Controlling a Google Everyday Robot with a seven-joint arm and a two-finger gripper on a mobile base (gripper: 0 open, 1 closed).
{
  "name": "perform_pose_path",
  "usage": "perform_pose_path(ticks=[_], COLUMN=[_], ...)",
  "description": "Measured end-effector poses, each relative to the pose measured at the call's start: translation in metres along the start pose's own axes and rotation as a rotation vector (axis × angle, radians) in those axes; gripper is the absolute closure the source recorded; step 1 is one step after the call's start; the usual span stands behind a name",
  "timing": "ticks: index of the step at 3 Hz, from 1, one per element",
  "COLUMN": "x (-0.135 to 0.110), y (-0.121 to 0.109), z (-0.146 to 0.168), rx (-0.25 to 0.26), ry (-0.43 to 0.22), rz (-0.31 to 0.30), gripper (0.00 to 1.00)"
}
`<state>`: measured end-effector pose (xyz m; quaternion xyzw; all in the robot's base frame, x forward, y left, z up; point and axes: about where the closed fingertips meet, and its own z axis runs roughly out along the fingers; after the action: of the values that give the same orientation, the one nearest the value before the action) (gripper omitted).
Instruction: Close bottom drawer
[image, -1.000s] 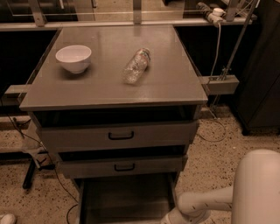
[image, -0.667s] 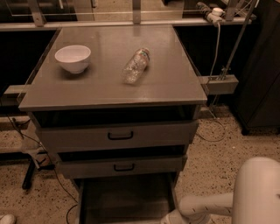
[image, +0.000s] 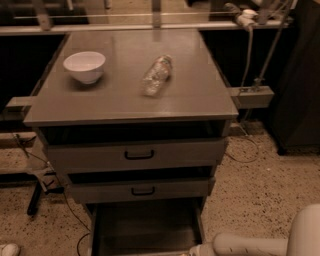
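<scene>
The bottom drawer (image: 145, 227) is pulled out at the foot of the grey cabinet. Its plain grey tray shows, and its front panel and handle are cut off by the lower edge of the view. Above it sit the middle drawer front (image: 142, 190) and the taller top drawer front (image: 137, 155), each with a black handle and each slightly out. My gripper (image: 198, 249) is at the lower edge of the view, by the right side of the open tray. My pale arm (image: 255, 245) reaches in from the lower right.
A white bowl (image: 84, 65) and a clear plastic bottle (image: 157, 75) lying on its side rest on the cabinet top (image: 130, 100). Cables (image: 65, 205) and a black stand foot (image: 35, 197) lie on the speckled floor at the left. A dark cabinet (image: 300, 75) stands at the right.
My arm has sunk lower in the view and shifted a little right. The drawers, bowl and bottle have not moved.
</scene>
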<state>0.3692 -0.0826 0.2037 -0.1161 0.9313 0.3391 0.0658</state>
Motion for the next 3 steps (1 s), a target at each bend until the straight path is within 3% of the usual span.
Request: perform_pose_path(ticks=[1,3], x=[-0.004,-0.037], y=[-0.001,-0.025], z=[0.0,0.031], rx=[0.004,0.018], ry=[-0.018,-0.088], rz=[0.005,0.022], gripper=[1.0,1.0])
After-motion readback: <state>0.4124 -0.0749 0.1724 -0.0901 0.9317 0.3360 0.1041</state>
